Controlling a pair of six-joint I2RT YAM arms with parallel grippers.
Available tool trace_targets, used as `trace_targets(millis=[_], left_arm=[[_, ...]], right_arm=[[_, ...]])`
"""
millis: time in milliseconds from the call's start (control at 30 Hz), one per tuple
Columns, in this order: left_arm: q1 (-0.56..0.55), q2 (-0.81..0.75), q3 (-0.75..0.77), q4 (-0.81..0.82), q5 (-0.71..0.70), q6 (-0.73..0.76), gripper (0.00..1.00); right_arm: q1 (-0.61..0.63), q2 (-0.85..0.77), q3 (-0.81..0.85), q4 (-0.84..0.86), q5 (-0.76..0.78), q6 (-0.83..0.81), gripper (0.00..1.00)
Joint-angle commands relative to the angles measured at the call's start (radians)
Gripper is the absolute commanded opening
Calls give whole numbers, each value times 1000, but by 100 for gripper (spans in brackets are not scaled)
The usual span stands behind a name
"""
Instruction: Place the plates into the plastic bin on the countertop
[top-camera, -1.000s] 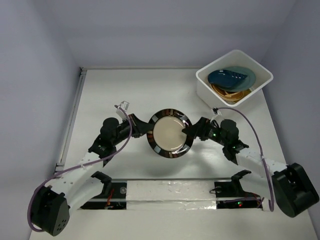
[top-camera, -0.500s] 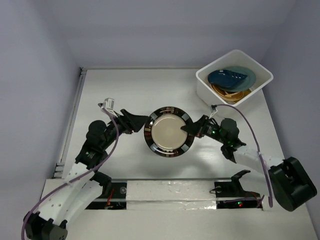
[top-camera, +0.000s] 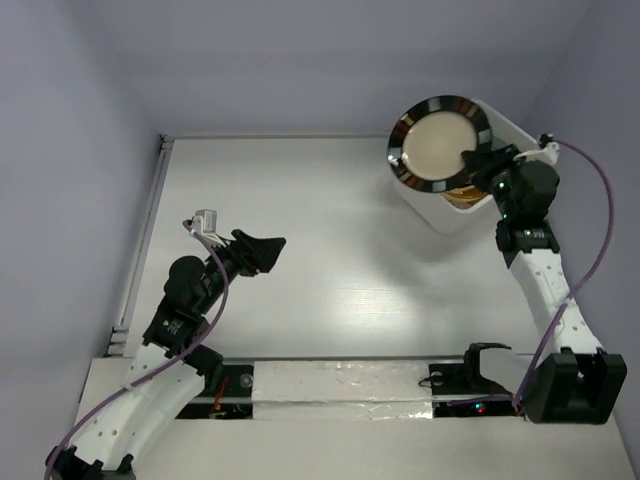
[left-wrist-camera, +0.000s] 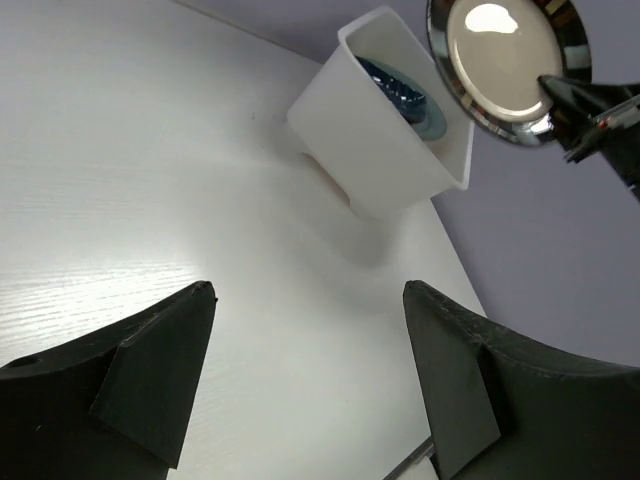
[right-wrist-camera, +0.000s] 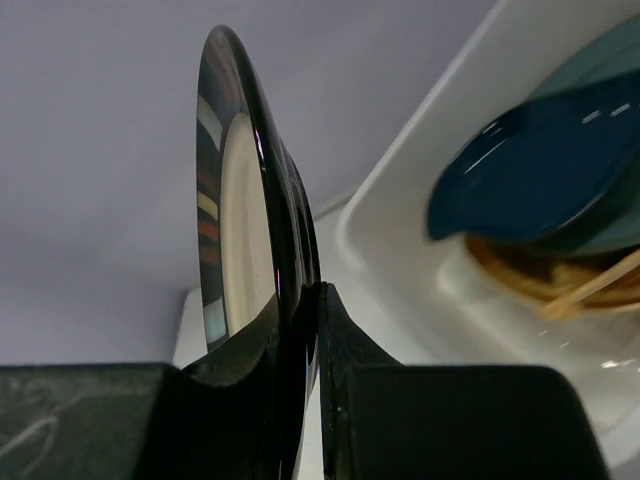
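Now: right gripper (right-wrist-camera: 298, 300) pinched on the rim of the black-rimmed plate (top-camera: 438, 142), which is held in the air over the left side of the plastic bin (left-wrist-camera: 375, 150), at the countertop's (top-camera: 330, 200) far right corner. Inside the bin, dark-blue plate (right-wrist-camera: 540, 160) lies atop orange woven plate (right-wrist-camera: 520, 275). Left gripper (left-wrist-camera: 310, 300) spread wide, empty, above the near left of the countertop.

Black-rimmed plate (top-camera: 438, 142) hangs tilted above white bin (left-wrist-camera: 375, 150).
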Motion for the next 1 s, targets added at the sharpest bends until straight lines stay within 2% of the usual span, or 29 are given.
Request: trace_targets(millis=[0, 233, 467, 567, 700, 767, 800, 833, 967], left_arm=[[1, -7, -22, 31, 30, 11, 74], [1, -22, -42, 51, 53, 3, 74], [1, -19, -48, 56, 69, 0, 74], [1, -24, -45, 53, 70, 0, 75], [1, -28, -43, 53, 75, -1, 75], [1, -27, -39, 51, 80, -1, 75], [1, -27, -36, 53, 81, 0, 76], [1, -24, -33, 51, 81, 0, 76], [1, -18, -16, 39, 78, 5, 76]], right_arm=[[-80, 62, 149, 4, 66, -18, 0], [-220, 255, 277, -35, 78, 11, 0], [-240, 424, 383, -126, 98, 3, 0], [-240, 462, 398, -172, 117, -2, 14], [-240, 441, 351, -186, 185, -14, 55], [-240, 398, 323, -180, 207, -18, 67], [-240, 381, 294, -178, 227, -24, 78], [-240, 363, 279, -171, 232, -25, 82], [-240, 222, 185, -131, 239, -17, 83]])
